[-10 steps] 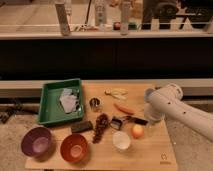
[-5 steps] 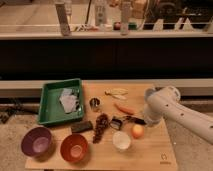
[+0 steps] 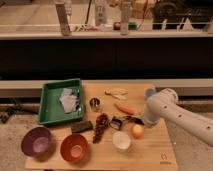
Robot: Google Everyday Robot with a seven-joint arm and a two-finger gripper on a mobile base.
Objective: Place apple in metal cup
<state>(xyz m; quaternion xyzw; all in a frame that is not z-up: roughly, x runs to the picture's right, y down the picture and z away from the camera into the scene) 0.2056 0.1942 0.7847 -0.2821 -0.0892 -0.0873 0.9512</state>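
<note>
The apple, small, round and orange-yellow, lies on the wooden table right of centre. The metal cup, a small silver cylinder, stands upright beside the green tray, well to the left of the apple. My gripper is at the end of the white arm that comes in from the right. It hangs low over the table, just behind and left of the apple, and is dark against the board. Nothing shows in its hold.
A green tray holds crumpled plastic. An orange carrot and a pale banana lie behind the gripper. A white cup, dark grapes, a small dark object, a dark bar, an orange bowl and a purple bowl stand in front.
The arm has shifted slightly left and lower over the table. The apple shows as fully as before in front of the gripper. The metal cup has not moved.
</note>
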